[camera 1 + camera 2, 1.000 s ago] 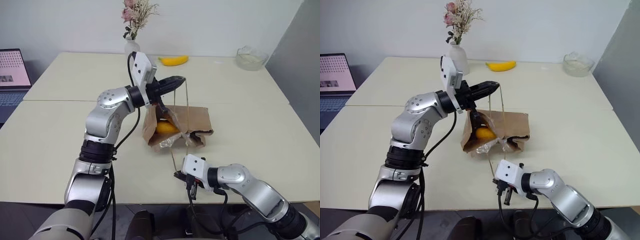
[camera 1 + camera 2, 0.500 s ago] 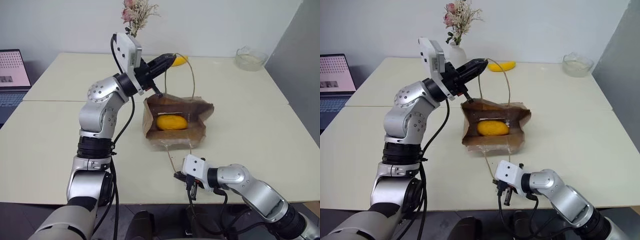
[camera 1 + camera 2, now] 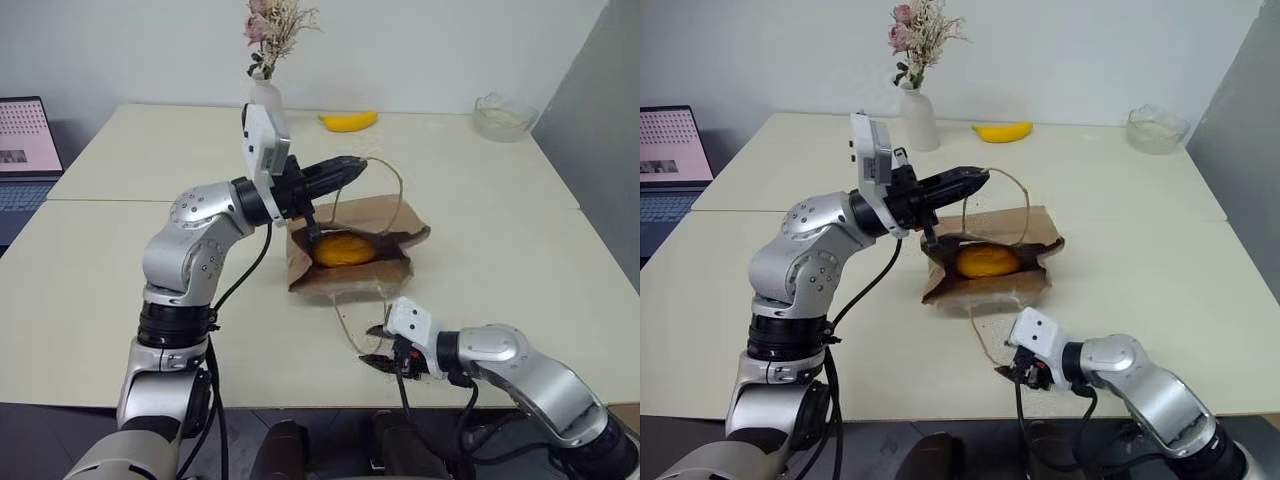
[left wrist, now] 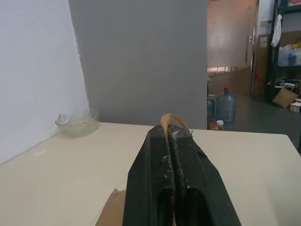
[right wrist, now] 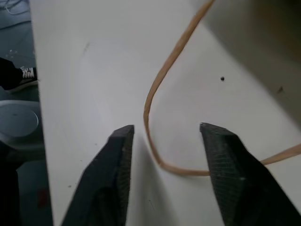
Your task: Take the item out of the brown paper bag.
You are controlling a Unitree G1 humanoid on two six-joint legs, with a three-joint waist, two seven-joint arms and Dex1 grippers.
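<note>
The brown paper bag (image 3: 385, 262) lies on the table's middle with its mouth open toward me. Inside it rests the item (image 3: 343, 249), a smooth yellow-orange oval. My left gripper (image 3: 352, 165) hangs just above the bag's far left corner, shut on the bag's far cord handle (image 4: 172, 118), which loops up from the bag. Near the table's front edge, my right gripper (image 5: 167, 129) stands open. The bag's near cord handle (image 5: 155, 94) lies slack on the table between its fingers.
A banana (image 3: 348, 121), a white vase of dried flowers (image 3: 262, 90) and a glass bowl (image 3: 503, 115) stand along the table's far side. A laptop (image 3: 25, 150) sits at the far left. The right gripper hovers close to the front table edge (image 3: 300, 405).
My right gripper has opened and let go of the near handle, shifting slightly right. My left gripper rose with the far handle, then came back down, and the bag's mouth has sagged flatter.
</note>
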